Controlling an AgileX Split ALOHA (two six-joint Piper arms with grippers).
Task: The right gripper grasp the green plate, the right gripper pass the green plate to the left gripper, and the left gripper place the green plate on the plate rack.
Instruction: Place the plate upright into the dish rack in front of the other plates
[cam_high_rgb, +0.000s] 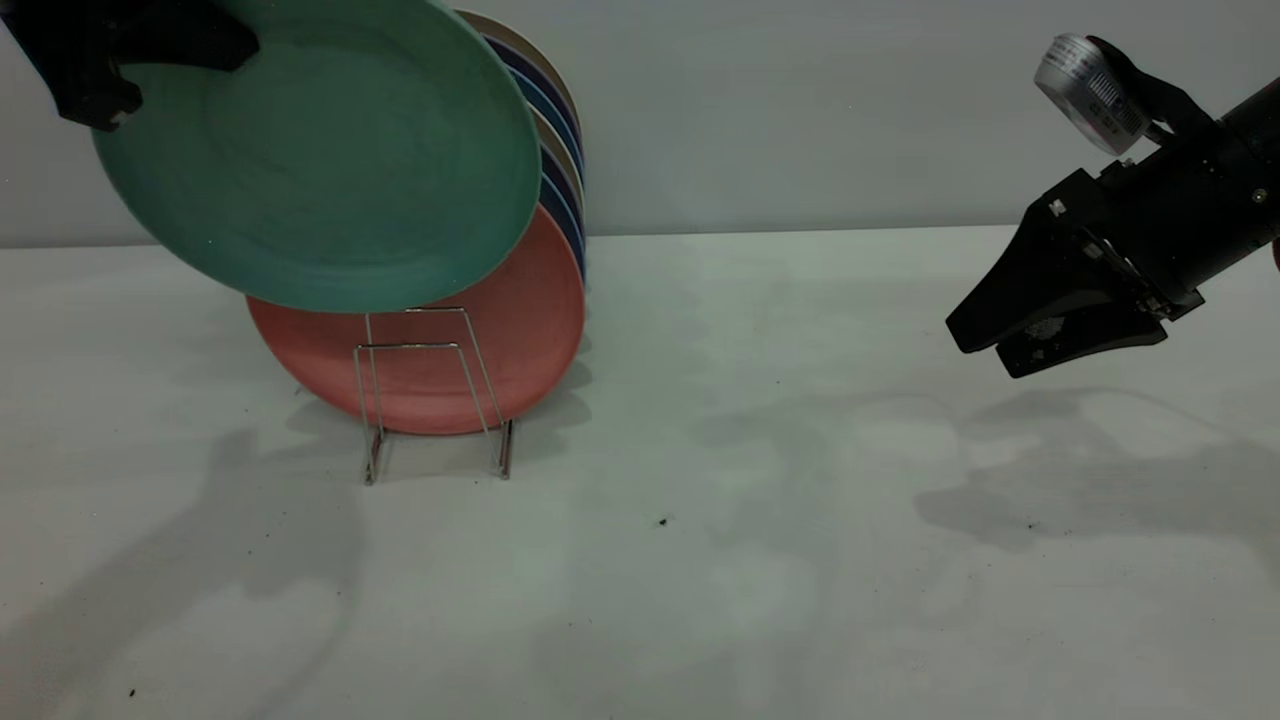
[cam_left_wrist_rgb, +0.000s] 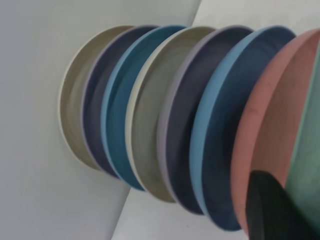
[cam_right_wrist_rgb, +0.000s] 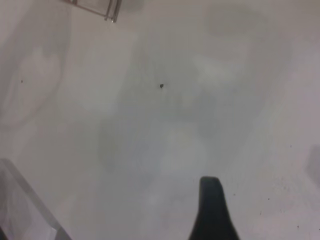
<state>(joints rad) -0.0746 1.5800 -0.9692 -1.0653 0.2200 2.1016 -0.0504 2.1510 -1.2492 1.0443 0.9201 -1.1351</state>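
The green plate (cam_high_rgb: 320, 150) hangs tilted in the air at the upper left, in front of and above the salmon-pink plate (cam_high_rgb: 520, 340). My left gripper (cam_high_rgb: 110, 75) is shut on its upper left rim. In the left wrist view one black finger (cam_left_wrist_rgb: 272, 212) lies against the green plate (cam_left_wrist_rgb: 307, 165). The silver wire plate rack (cam_high_rgb: 425, 345) stands on the table below, its front loops bare. A foot of the rack shows in the right wrist view (cam_right_wrist_rgb: 112, 11). My right gripper (cam_high_rgb: 985, 352) hovers open and empty above the table at the right, far from the plate.
Behind the salmon-pink plate (cam_left_wrist_rgb: 272, 120) the rack holds several upright dark blue, teal and beige plates (cam_left_wrist_rgb: 220, 125). A grey wall (cam_high_rgb: 850, 100) runs behind the white table (cam_high_rgb: 700, 500). Small dark specks lie on the table.
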